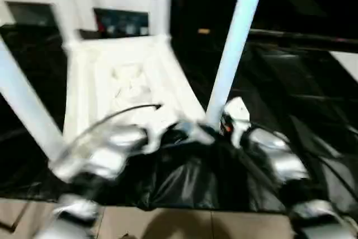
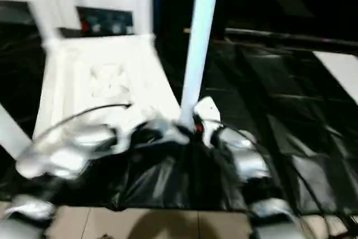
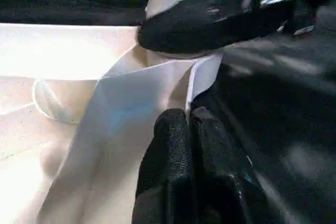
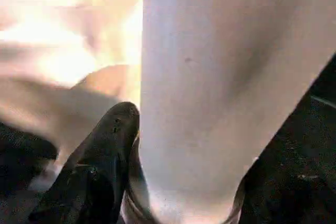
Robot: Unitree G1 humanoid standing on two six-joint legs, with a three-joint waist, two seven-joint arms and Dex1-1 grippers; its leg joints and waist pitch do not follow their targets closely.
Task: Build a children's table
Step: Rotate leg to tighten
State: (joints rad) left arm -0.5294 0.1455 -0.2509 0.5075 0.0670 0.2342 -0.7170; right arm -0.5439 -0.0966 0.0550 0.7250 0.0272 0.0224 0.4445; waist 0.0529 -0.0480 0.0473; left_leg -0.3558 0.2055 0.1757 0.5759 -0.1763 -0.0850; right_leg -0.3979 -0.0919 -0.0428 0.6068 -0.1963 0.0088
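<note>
The children's table top (image 1: 127, 89) lies upside down on a black sheet, ribbed underside up. White legs stand in its corner sockets; the near right leg (image 1: 234, 48) rises steeply. My right gripper (image 1: 217, 126) is shut around that leg's base, one black finger (image 4: 111, 142) pressing on the tube. In the left wrist view that same finger (image 3: 210, 19) wraps round the leg just above the socket. My left gripper (image 3: 188, 125) is shut on the thin rim at the top's near right corner (image 3: 157, 87). Another leg (image 1: 25, 107) slants up at the near left.
A black sheet (image 1: 291, 88) covers the floor around the table top. A white cabinet with glass doors (image 1: 120, 18) stands right behind it. Light floor tiles (image 1: 179, 223) show at the near edge, beyond the sheet.
</note>
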